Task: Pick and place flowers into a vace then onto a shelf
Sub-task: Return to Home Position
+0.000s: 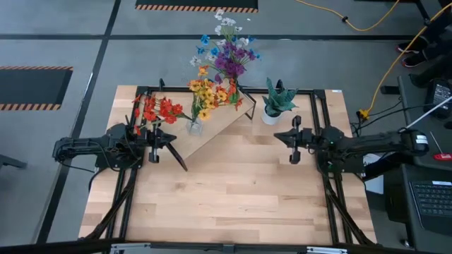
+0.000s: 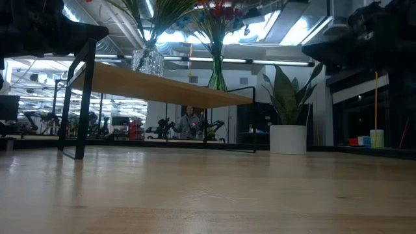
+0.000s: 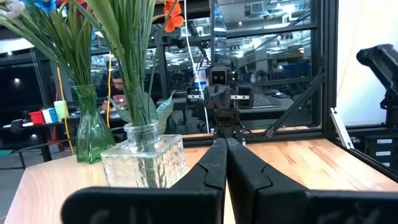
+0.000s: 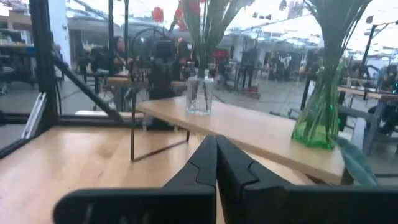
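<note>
The shelf (image 1: 224,121), a light-wood plank on thin black legs, stands slantwise on the far half of the table. A clear glass vase (image 1: 194,128) stands on its near-left end and holds red, orange and yellow flowers (image 1: 206,93). A green glass vase (image 4: 317,121) stands on its far end with purple, blue and white flowers (image 1: 227,55). My left gripper (image 1: 173,139) is shut, level, just left of the shelf's near end; its wrist view shows the clear vase (image 3: 143,160) close ahead. My right gripper (image 1: 277,137) is shut, right of the shelf, fingers (image 4: 216,140) pointing at it.
A spiky green plant in a white pot (image 1: 275,104) stands on the table right of the shelf's far end, just beyond my right gripper. A black frame (image 1: 321,92) runs around the tabletop. The near half of the wood table (image 1: 226,197) is bare.
</note>
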### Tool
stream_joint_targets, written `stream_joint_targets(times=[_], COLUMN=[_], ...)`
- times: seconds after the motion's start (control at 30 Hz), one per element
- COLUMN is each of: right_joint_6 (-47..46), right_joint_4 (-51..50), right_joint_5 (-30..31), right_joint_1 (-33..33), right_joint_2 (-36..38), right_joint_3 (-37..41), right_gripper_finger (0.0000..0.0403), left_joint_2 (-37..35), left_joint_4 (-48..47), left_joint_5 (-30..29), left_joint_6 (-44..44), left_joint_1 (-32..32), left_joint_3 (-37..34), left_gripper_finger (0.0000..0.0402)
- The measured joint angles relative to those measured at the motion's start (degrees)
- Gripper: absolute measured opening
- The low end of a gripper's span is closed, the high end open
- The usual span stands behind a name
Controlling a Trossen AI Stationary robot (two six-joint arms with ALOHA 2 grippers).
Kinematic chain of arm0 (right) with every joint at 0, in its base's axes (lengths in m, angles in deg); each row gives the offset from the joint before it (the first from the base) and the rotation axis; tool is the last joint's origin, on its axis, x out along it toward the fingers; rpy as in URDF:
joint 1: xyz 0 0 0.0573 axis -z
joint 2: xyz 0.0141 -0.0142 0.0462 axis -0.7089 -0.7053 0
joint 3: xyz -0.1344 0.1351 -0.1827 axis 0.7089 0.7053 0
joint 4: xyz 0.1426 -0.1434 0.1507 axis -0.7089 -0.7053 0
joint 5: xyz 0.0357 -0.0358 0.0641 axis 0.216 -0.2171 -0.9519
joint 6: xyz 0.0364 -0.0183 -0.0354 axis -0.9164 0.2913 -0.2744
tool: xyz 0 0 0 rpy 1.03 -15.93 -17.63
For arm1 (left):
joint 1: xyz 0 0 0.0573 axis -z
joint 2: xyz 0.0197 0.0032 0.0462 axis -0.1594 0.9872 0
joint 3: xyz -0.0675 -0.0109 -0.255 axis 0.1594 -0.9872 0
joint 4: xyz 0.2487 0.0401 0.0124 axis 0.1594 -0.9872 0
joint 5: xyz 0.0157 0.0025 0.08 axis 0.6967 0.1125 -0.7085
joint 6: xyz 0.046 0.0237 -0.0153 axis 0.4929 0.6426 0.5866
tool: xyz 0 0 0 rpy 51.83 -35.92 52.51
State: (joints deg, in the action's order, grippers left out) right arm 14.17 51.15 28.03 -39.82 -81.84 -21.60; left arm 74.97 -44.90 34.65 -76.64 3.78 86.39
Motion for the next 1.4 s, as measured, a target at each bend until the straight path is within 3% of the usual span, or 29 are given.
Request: stream_joint_targets(times=[0.17, 0.37, 0.7, 0.93, 1.17, 1.4], right_joint_6=[-0.7, -0.7, 1.5, -6.3, -5.1, -3.6], right_joint_4=[-10.1, -13.7, -17.2, -17.8, -17.9, -26.7], right_joint_5=[0.0, -0.4, -0.1, 0.1, 0.0, -2.2], right_joint_1=[0.1, 0.1, 0.1, 0.1, 0.1, -0.2], right_joint_2=[7.8, 12.7, 13.0, 12.9, 12.9, 11.3], right_joint_3=[-0.2, -0.2, -0.2, -0.2, -0.2, 0.3], right_gripper_finger=[0.0001, 0.0006, 0.0006, 0.0016, 0.0025, 0.0025], left_joint_2=[0.1, 0.2, 0.2, 0.2, 0.2, 0.2], left_joint_4=[-0.5, -0.7, -0.7, -0.7, -0.7, -0.7], left_joint_5=[-0.1, 0.1, 0.2, 0.2, 0.2, 0.2], left_joint_6=[0.0, 0.0, 0.0, 0.0, 0.0, 0.0], left_joint_1=[0.0, 0.0, 0.0, 0.0, 0.0, 0.0], left_joint_3=[0.0, 0.0, 0.0, 0.0, 0.0, 0.0], left_gripper_finger=[0.0003, 0.0004, 0.0006, 0.0008, 0.0008, 0.0006])
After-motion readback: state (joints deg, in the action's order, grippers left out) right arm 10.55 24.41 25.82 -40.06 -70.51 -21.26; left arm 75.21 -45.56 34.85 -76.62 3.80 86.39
